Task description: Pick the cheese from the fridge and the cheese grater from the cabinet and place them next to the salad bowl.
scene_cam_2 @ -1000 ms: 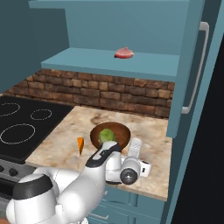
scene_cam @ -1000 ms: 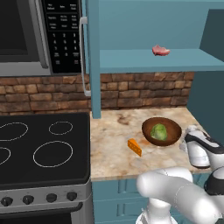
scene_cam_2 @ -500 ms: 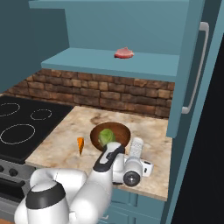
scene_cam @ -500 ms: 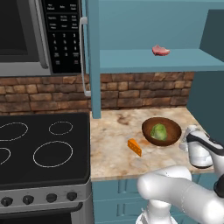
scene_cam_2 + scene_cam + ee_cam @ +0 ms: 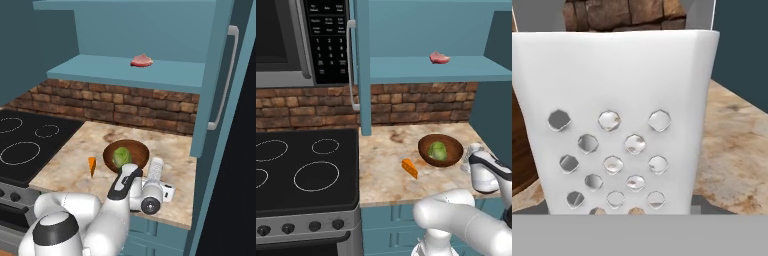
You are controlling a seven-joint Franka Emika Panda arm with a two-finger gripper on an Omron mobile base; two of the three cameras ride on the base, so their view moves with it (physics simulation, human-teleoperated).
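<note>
Gripper (image 5: 169,192) at the counter's right end, right up against the cheese grater (image 5: 619,120); we cannot tell whether its fingers clasp the grater or stand spread beside it.

We see the grater's pale perforated face very close in the hand view, its base cut off by the lower edge. From the right base view, the grater (image 5: 157,170) stands on the counter (image 5: 70,160) just beside the salad bowl (image 5: 136,151), partly hidden by the hand. We find the cheese (image 5: 410,168) on the counter left of the bowl. Microwave (image 5: 301,45) keypad lettering is too small for us to read. A pinkish lump of meat (image 5: 141,61) rests on the cabinet (image 5: 210,90) shelf.
</note>
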